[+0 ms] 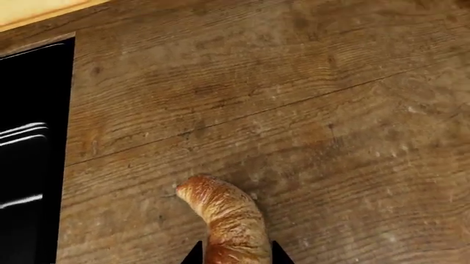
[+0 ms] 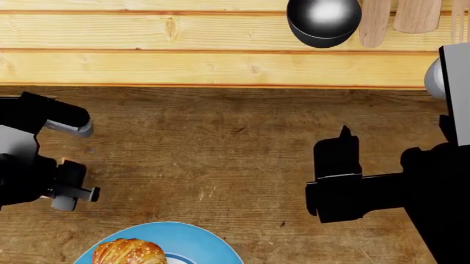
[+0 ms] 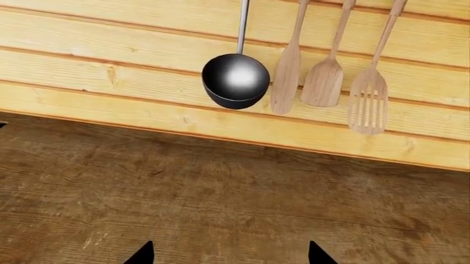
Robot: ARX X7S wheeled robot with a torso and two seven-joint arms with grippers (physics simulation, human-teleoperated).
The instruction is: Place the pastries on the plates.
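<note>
Left gripper (image 1: 235, 257) tips clamp croissant (image 1: 224, 217), half cropped; right gripper (image 3: 231, 256) jaws wide; blue plate (image 2: 195, 239) cut off

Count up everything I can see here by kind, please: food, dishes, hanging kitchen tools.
Pastries: 2, the croissant on the plate and the crescent roll between the left fingers.
Plates: 1, blue-rimmed plate.
Hanging tools: 4, black ladle, two wooden spatulas, slotted turner.
Total: 7.
</note>
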